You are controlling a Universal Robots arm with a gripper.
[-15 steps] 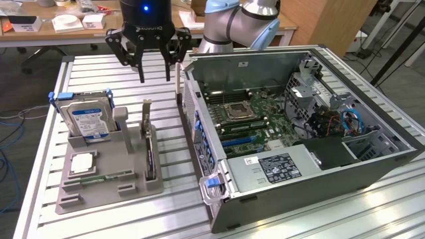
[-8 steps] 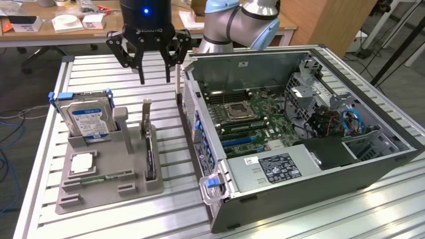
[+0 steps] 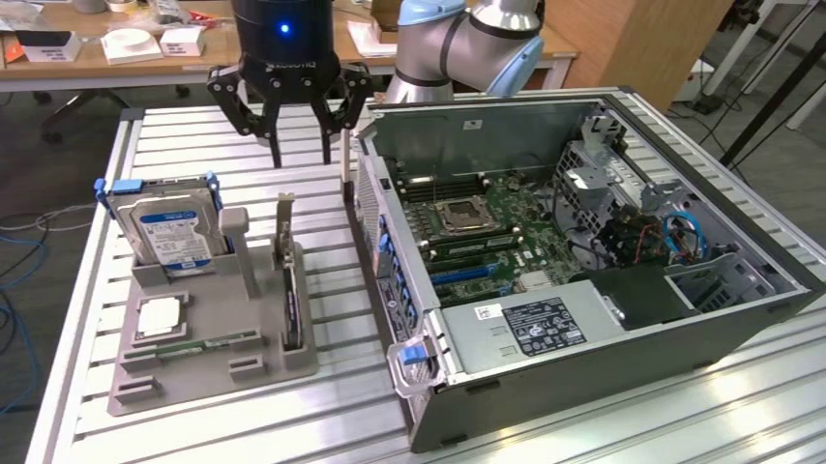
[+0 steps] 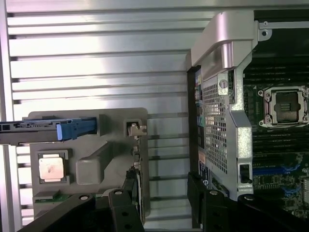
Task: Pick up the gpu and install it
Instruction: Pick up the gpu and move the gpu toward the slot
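Two fingers (image 3: 275, 145) of the gripper (image 3: 300, 157) hang apart and empty over the table (image 3: 193, 135) in the exterior view (gpu (image 3: 293, 304) stands on edge in the holder (image 3: 193, 372), beside the case (image 3: 581, 387)). Wrist view: gpu (image 4: 136, 145) edge-on below, fingers spread.

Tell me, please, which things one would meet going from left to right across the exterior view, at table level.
The hard drive → gpu, standing on edge → processor socket → blue cables.
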